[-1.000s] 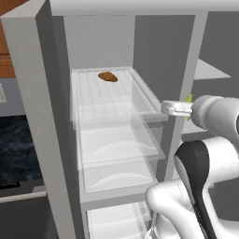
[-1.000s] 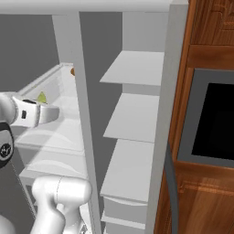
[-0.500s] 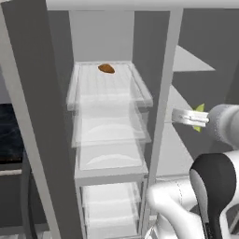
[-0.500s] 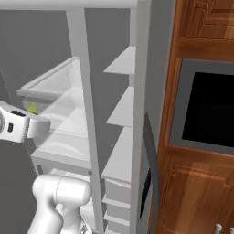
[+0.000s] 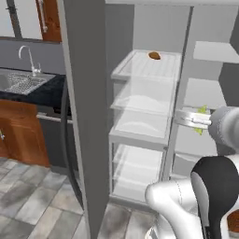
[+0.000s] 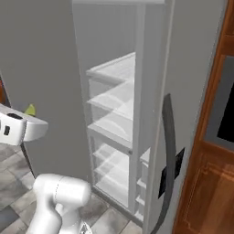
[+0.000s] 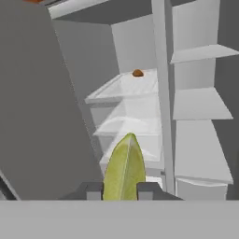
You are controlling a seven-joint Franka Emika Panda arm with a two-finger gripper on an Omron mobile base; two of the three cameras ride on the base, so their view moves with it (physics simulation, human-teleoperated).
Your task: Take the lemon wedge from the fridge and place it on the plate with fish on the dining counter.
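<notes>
1. One wedge (image 7: 124, 169) sits pinched between the two finger tips (image 7: 94, 190) of the gripper (image 7: 120, 190), jaws closed on it from both sides.
2. Wedge look, hand view: yellow-green, leaf-shaped, pointed tip away from the hand, a paler line running down its middle, smooth skin, wider at the base where the tips grip it.
3. Left base view: the wedge (image 5: 201, 119) shows as small yellow-green bits above and below the gripper (image 5: 186, 119), which is held level in front of the fridge (image 5: 88, 93), outside the shelves.
4. Right base view: just the wedge tip (image 6: 30, 109) pokes up behind the gripper body (image 6: 20, 128), w/ the grey fridge door behind it.
5. Fridge is open; white see-through shelves (image 5: 147, 67) stacked in the left section, plain grey shelves (image 7: 198, 53) in the right section.
6. A brown oval food item (image 5: 154, 55) lies at the back of the top shelf, well apart from the wedge; also seen in the hand view (image 7: 137, 73).
7. Left of the fridge: dark counter w/ sink (image 5: 18, 81) and tap (image 5: 29, 58), wood cabinets below.
</notes>
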